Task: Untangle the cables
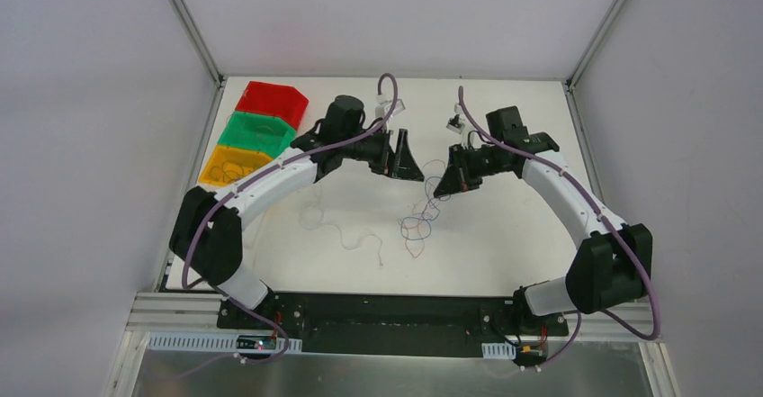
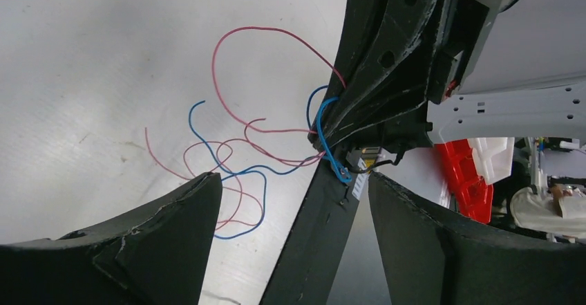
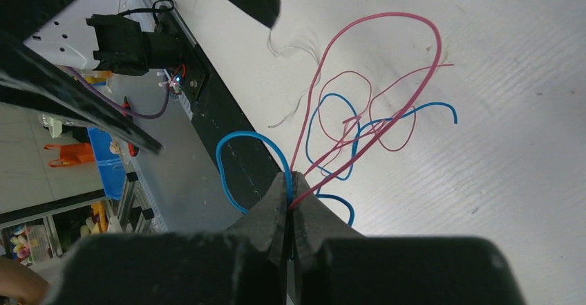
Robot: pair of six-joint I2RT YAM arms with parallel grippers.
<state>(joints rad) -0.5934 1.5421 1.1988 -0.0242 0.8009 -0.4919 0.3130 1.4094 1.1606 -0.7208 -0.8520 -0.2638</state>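
My right gripper is clenched on the cables. Red and blue strands come out from between its tips, and a blue loop bulges to one side. From the pinch the bundle hangs down to the table, where its loose curls lie in a small tangle near the middle, just right of centre. My left gripper is spread wide and grasps nothing. It sits just left of the right one, both above the tangle's far side. A white strand lies apart on the table, left of the tangle. Three bins stand at the far left.
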